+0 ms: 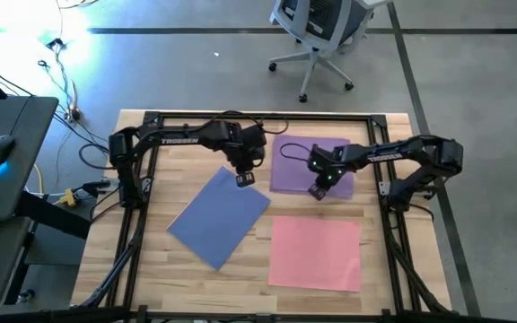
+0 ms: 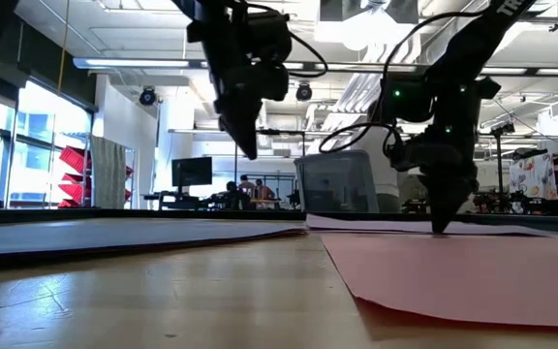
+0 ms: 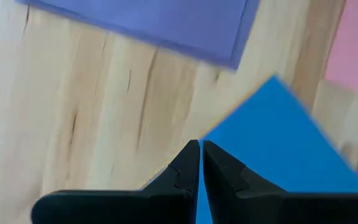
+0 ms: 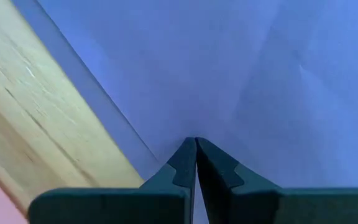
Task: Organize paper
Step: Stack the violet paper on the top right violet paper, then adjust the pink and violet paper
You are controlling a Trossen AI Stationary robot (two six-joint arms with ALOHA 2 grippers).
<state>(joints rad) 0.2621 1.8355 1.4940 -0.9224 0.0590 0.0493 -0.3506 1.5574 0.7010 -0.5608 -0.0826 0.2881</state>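
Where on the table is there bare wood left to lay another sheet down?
Bare wood shows along the left edge of the table, left of the tilted blue sheet, and in the near gap between it and the pink sheet. The far middle is crowded: both claws, left and right, by the purple sheet.

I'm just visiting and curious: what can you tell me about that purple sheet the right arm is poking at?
The purple sheet is thin, plain paper, rectangular, lying flat on the wooden table toward its far side, roughly square to the edges. The right hand, fingers shut, presses its tip down on the sheet near its near edge. The pink sheet lies just beyond that edge.
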